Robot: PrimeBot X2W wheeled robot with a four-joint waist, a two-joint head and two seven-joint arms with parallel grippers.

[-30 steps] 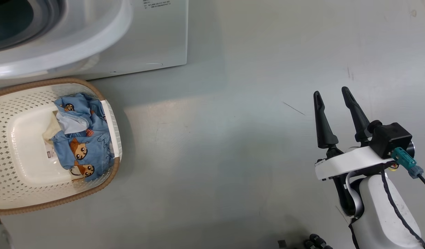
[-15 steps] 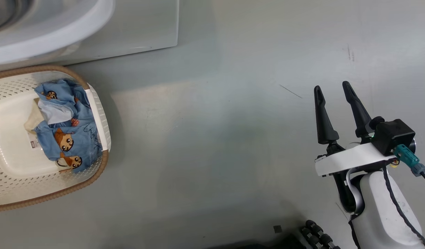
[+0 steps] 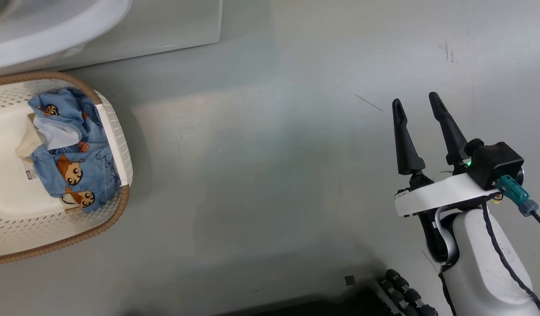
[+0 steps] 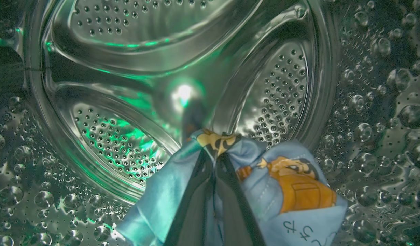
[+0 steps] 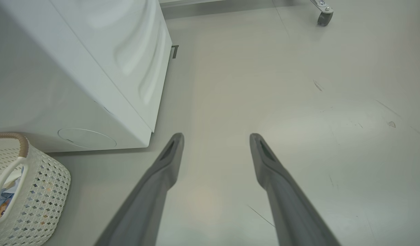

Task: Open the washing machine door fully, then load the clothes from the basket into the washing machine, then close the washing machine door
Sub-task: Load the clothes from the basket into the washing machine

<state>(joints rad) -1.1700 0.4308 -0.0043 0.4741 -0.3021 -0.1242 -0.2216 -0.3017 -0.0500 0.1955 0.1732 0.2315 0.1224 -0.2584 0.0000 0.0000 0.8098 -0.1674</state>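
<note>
- We see the basket (image 3: 115,145) cut off by the left edge of the head view. The label (image 3: 29,174) on its bottom is partly under fabric.
- A curved white rim (image 3: 55,30) sits in the top left corner of that view. So little of it shows that we cannot tell whether it belongs to the door or to the machine's front.
- In the left wrist view the left gripper (image 4: 215,157) has its two dark fingers pressed together, pinching the held garment (image 4: 292,191). This is light blue cloth with an orange-brown figure that drapes over both sides of the fingers and hides only their tips.
- The basket stands on the grey floor (image 3: 274,175), just beside the washing machine (image 3: 164,26). The clothes (image 3: 77,171) are bunched against its right wall, blue with cartoon faces and a patch of white lining. The rest of its bottom is bare.
- The held garment hangs inside the steel drum (image 4: 182,68). We can make out no other cloth on the stretch of drum wall we see.
- The left wrist view gives us the drum's perforated back and a green glint. The right wrist view gives the machine's white side, the basket's handle and a caster wheel (image 5: 324,15) far off.
- The right gripper (image 3: 415,98) hovers over bare floor, well apart from the basket, with its jaws spread wide and nothing between them.
</note>
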